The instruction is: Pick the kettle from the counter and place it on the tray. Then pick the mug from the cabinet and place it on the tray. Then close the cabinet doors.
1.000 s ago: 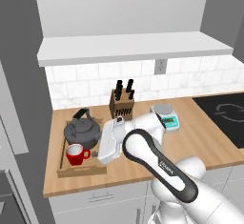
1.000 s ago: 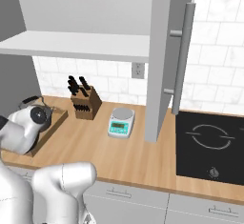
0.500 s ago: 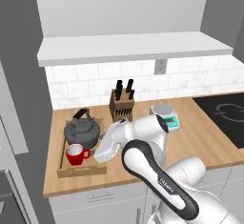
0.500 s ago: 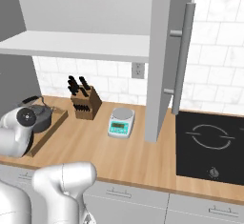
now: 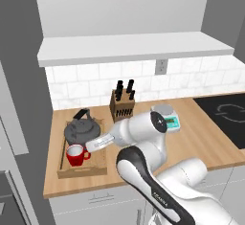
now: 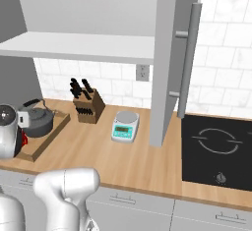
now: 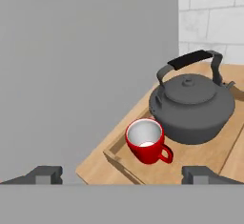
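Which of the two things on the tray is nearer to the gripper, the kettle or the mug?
The mug. In the hand view this small red cup sits at the tray's near corner, just ahead of the open gripper; the dark grey kettle stands behind it.

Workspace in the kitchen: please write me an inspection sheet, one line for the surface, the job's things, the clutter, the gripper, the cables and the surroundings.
Surface: light wooden counter, backed by white tiles.
Job's things: kettle and red mug both stand upright in the tray, mug in front of the kettle in the hand view; whether they touch cannot be told. A cabinet door stands open over the counter.
Clutter: knife block at the wall; small kitchen scale on the counter.
Gripper: gripper open, empty, just short of the mug.
Cables: nothing seen.
Surroundings: black cooktop at the counter's end; wall socket in the tiles.
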You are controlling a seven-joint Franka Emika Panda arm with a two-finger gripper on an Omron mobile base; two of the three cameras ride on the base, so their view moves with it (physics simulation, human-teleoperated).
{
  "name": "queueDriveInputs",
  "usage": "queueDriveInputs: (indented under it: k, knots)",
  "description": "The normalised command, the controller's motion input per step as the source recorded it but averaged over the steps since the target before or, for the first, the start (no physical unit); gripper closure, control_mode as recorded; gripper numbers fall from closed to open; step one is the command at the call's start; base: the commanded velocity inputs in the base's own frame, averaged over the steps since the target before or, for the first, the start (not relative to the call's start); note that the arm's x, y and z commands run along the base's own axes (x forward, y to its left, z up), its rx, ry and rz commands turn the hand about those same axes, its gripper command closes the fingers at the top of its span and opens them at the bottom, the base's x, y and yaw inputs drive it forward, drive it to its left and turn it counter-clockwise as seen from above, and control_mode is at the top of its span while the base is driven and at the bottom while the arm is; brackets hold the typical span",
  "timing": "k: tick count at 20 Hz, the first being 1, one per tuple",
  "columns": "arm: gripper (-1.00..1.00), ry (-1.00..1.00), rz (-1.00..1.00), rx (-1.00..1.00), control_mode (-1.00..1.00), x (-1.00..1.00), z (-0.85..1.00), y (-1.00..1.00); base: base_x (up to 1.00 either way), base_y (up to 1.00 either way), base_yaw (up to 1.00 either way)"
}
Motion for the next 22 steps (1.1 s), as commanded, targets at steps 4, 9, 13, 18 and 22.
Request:
queueDriveInputs:
  k: [4, 9, 13, 18, 22]
  knots:
    - [-1.00, 0.12, -0.16, 0.00, -1.00, -0.05, 0.20, -0.43, 0.00, 0.00, 0.00]
    - [-1.00, 0.02, -0.14, 0.00, -1.00, -0.12, 0.11, -0.35, 0.00, 0.00, 0.00]
    - [-1.00, 0.00, -0.15, 0.00, -1.00, -0.14, 0.13, -0.30, 0.00, 0.00, 0.00]
    - [-1.00, 0.01, -0.20, 0.00, -1.00, -0.14, 0.13, -0.10, 0.00, 0.00, 0.00]
    - [-1.00, 0.00, -0.18, 0.00, -1.00, -0.02, 0.01, -0.02, 0.00, 0.00, 0.00]
